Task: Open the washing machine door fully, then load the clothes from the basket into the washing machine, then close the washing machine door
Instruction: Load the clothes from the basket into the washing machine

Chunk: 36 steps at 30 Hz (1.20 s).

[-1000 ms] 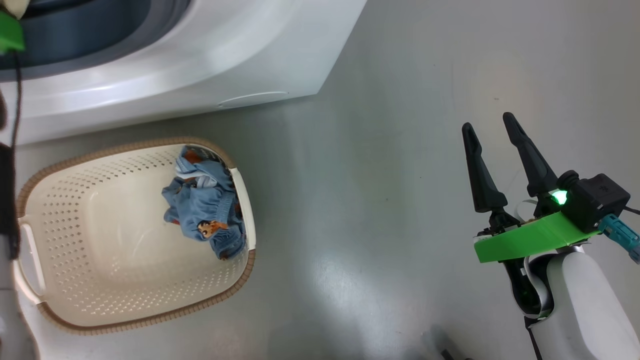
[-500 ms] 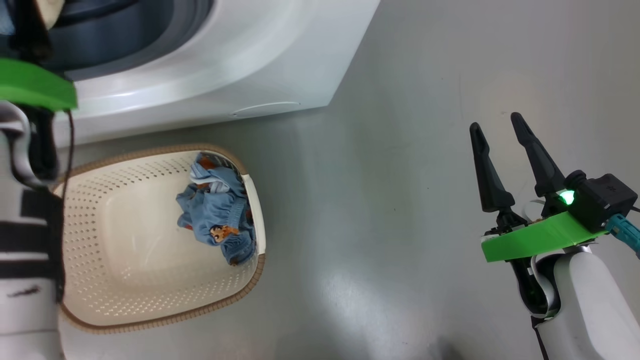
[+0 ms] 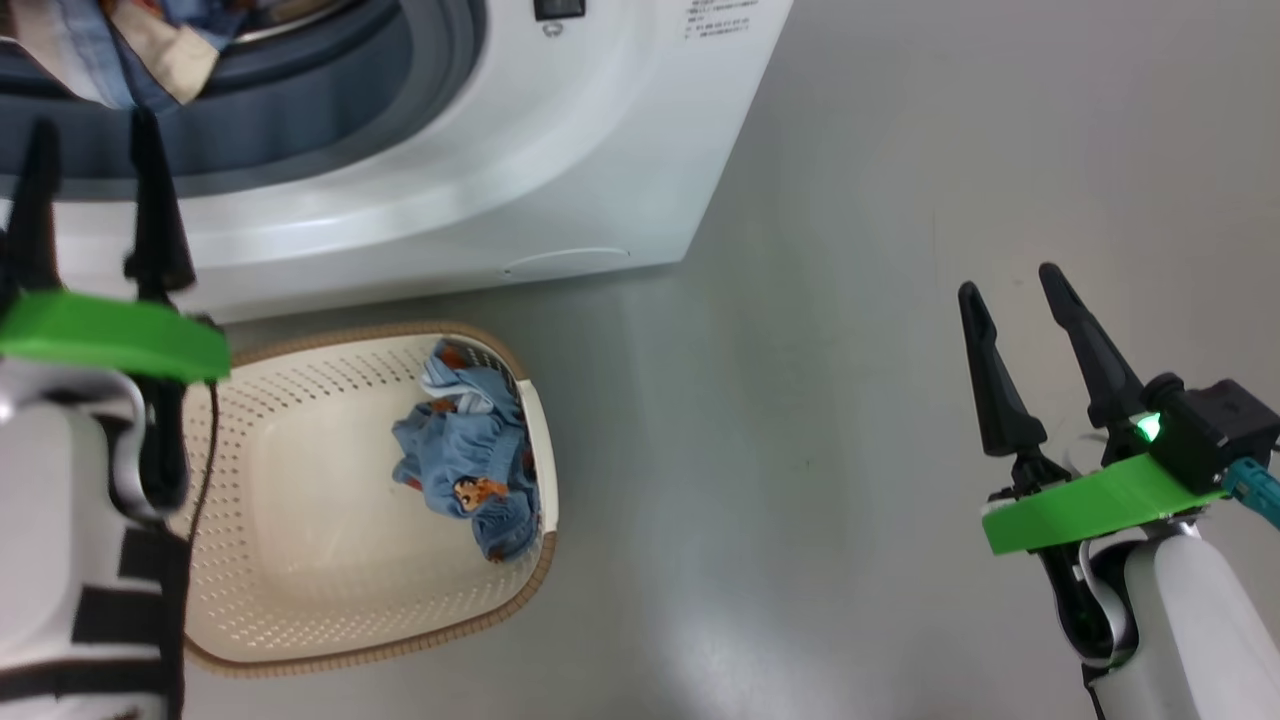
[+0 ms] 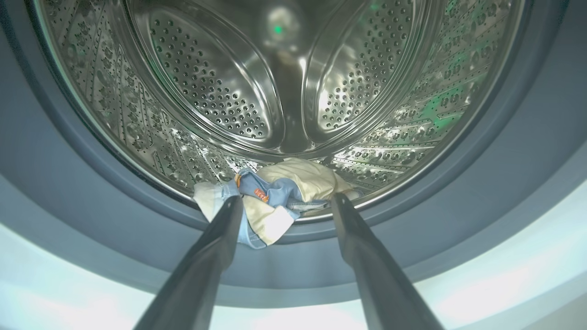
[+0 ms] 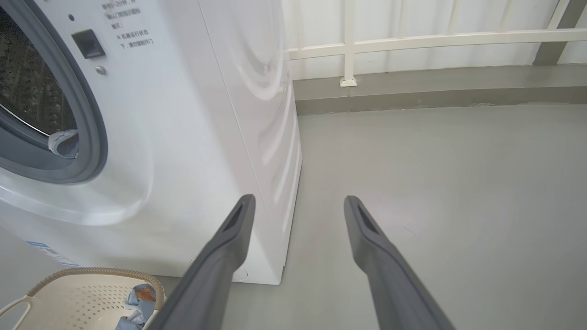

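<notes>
The washing machine (image 3: 520, 150) stands open, its steel drum (image 4: 284, 82) ringed by a grey-blue gasket. Cream and blue clothes (image 4: 275, 192) lie on the drum's front lip, partly over the gasket. My left gripper (image 3: 95, 125) is open just in front of that opening, fingertips short of the garment, nothing between them. The cream basket (image 3: 400, 335) sits on the floor below the machine, with light blue bear-print clothes (image 3: 465, 470) against its right wall. My right gripper (image 3: 1010, 282) hovers open and empty over the floor, far to the right. The washing machine door is out of view.
Bare grey floor (image 3: 800, 400) stretches between the basket and my right arm. A round flap (image 3: 565, 260) sits low on the machine's front. In the right wrist view, a white railing (image 5: 412, 41) and a low kerb run along the back.
The head camera has shifted, sliding machine and basket down and right in the picture. My left gripper has drawn back from the drum opening, and both of its fingers now show. It stays open.
</notes>
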### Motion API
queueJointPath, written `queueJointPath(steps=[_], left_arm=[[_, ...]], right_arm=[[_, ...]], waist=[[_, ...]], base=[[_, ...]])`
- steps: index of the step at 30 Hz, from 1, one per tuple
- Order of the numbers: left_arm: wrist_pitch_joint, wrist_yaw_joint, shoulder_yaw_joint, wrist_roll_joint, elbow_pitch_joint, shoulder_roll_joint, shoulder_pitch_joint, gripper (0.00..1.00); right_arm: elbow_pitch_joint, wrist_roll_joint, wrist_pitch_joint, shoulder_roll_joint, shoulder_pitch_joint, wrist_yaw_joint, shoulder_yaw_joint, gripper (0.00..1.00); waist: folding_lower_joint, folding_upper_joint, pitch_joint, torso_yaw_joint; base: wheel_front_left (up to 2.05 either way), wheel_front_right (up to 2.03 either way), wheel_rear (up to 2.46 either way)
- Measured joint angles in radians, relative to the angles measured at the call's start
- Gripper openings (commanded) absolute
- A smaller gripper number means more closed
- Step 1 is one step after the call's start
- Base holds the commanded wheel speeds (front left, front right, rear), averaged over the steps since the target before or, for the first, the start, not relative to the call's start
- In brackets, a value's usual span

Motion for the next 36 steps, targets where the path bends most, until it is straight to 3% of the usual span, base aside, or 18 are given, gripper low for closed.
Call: queueJointPath(steps=[36], left_arm=[[0.000,0.000,0.029,0.012,-0.184,-0.044,0.547,1.00]], right_arm=[[0.030,0.021,0.000,-0.054,0.241,0.000,-0.025,1.00]], waist=[[0.0000,0.0000,-0.327,0.070]], base=[[0.00,0.00,0.00]])
